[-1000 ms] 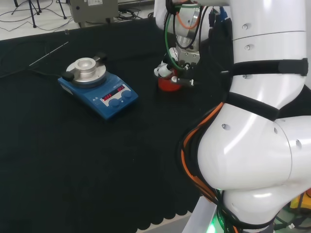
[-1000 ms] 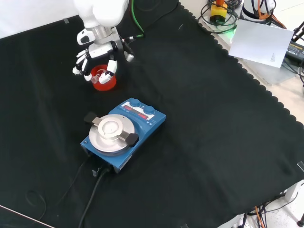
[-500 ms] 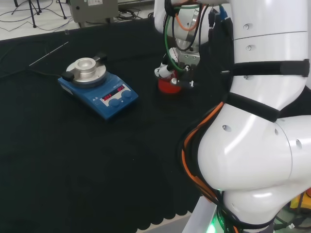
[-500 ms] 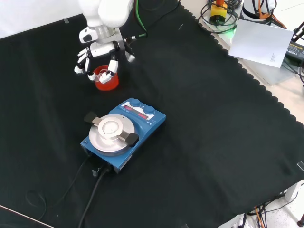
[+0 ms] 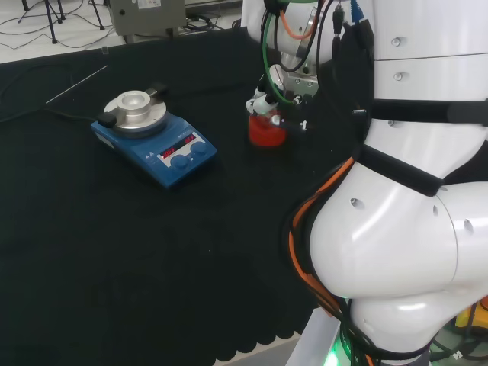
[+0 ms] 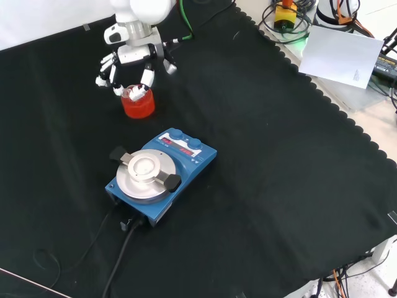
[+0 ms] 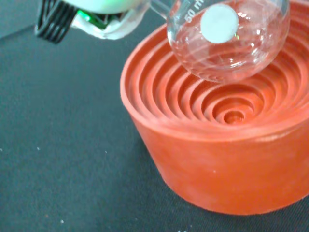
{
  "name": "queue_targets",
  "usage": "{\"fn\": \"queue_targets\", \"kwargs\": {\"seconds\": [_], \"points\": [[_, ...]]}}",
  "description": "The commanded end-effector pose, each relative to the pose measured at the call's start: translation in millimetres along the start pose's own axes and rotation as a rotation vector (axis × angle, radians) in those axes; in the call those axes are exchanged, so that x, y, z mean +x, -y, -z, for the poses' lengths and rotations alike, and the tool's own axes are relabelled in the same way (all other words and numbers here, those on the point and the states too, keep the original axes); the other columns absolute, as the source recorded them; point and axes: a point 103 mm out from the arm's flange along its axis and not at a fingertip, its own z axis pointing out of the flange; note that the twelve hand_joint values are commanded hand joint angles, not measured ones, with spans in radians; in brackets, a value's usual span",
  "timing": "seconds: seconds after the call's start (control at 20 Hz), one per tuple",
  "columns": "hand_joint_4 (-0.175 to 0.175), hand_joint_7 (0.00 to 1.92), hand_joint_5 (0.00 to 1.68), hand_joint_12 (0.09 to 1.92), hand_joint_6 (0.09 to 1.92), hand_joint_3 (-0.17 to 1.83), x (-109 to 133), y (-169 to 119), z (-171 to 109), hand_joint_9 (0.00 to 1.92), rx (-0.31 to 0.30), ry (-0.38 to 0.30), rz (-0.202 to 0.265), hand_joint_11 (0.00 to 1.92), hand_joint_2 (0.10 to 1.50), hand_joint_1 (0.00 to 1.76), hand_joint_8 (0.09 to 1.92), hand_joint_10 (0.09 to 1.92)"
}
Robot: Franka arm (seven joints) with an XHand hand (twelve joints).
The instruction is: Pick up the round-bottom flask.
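Flask status, front view left to right: hand sits at top left of the cloth, fingers curled down over the red ribbed stand, which is just below it. Round-bottom flask shows as a pale clear bit between the fingertips, at the stand's top. Wrist view: flask bulb is clear of the stand's ribbed bowl, tilted, with its neck running up into the hand, so the hand is closed round the flask's neck. Bulb looks empty, white round patch on its side. Below and right of the stand in the front view: blue hotplate stirrer, silver round top plate, black cable trailing off its lower-left corner. Well apart from the stand. Far right, off the cloth: white sheet. Head view: stirrer at left, stand and hand at centre, the arm's white links at right
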Motion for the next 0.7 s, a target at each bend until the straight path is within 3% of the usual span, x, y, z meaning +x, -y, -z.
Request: {"fn": "queue_targets", "kwargs": {"seconds": [0.05, 0.35, 0.55, 0.7], "points": [[0.175, 0.45, 1.23, 1.31, 0.78, 0.74, 1, 8, 18, 0.66, -0.022, -0.040, -0.007, 0.27, 0.63, 1.12, 0.55, 0.55], [0.175, 0.45, 1.23, 1.31, 0.78, 0.74, 8, 20, 42, 0.66, -0.038, -0.078, -0.006, 0.28, 0.63, 1.12, 0.55, 0.55], [0.175, 0.46, 1.23, 1.31, 0.78, 0.74, 18, 30, 61, 0.66, -0.084, -0.145, -0.009, 0.28, 0.63, 1.12, 0.55, 0.55], [0.175, 0.46, 1.23, 1.31, 0.78, 0.74, 26, 37, 73, 0.66, -0.099, -0.157, 0.006, 0.28, 0.63, 1.12, 0.55, 0.55]]}}
